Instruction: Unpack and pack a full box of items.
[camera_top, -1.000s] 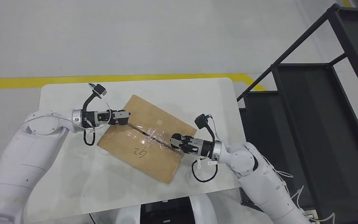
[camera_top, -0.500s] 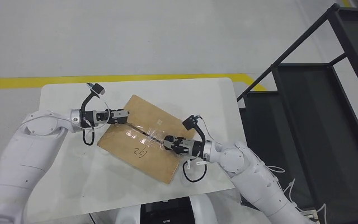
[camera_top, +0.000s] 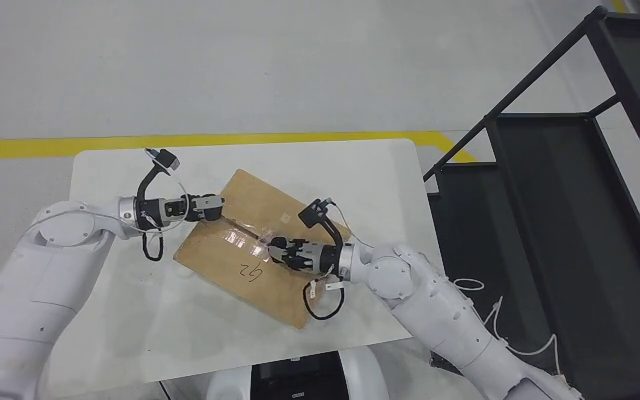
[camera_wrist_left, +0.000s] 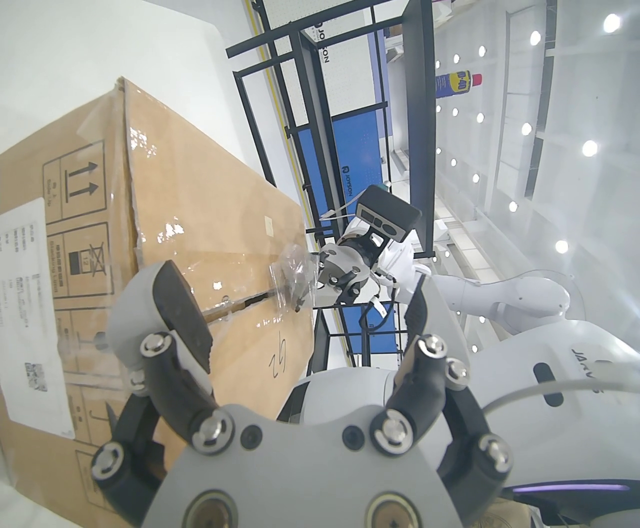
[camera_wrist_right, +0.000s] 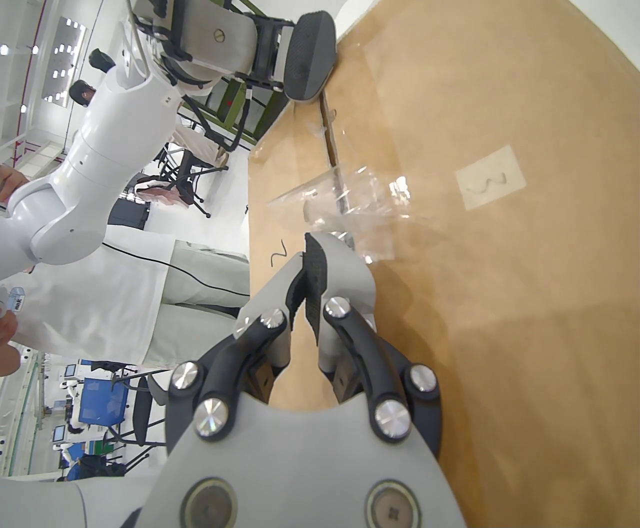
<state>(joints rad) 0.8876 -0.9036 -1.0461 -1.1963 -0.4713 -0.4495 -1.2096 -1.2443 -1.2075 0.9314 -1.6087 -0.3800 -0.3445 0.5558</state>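
- Box (camera_top: 250, 272): closed cardboard carton at mid-table (camera_top: 120, 170), turned askew to the table's edges, with one corner close to the front edge.
- Right gripper (camera_wrist_right: 311, 260): over the middle of the lid, jaws pinched narrow on a crumpled strip of clear tape (camera_wrist_right: 350, 200) that is lifted off the cardboard there.
- Left gripper (camera_top: 218, 205): jaws wide, holding nothing, at the box end nearest the table's left edge. One pad lies over the lid by the seam; the other is up in the air above it.
- Governing relation: the seam (camera_wrist_right: 327, 135) runs along the box's long axis, from the right gripper straight toward the left gripper. The tape that remains stuck lies in that direction, so in my judgement the peel must travel along that line. The right arm is the one engaged.
- Not determinable: whether the left pad actually presses on the lid; how much tape adheres beyond the glare; the tape on the end faces; the contents, since the flaps are shut.
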